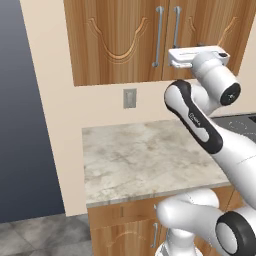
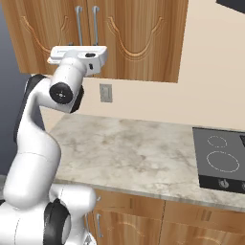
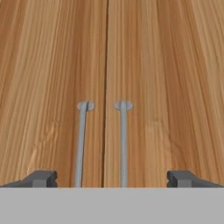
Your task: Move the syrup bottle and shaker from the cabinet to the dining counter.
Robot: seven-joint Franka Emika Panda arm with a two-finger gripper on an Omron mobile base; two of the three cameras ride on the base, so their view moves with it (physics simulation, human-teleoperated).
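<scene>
The cabinet (image 1: 120, 40) hung on the wall with both carved doors shut, so the syrup bottle and shaker could not be seen. The end effector (image 3: 112, 178) stood raised in front of the doors, its jaws spread wide and holding nothing. In the hand view the two fingertips (image 3: 40, 178) sat far apart, with both silver bar handles (image 3: 123, 144) between them, either side of the seam where the doors met. Below lay the marble tabletop (image 2: 134, 153) along the wall, with a black cooktop (image 2: 221, 160) at its right end
</scene>
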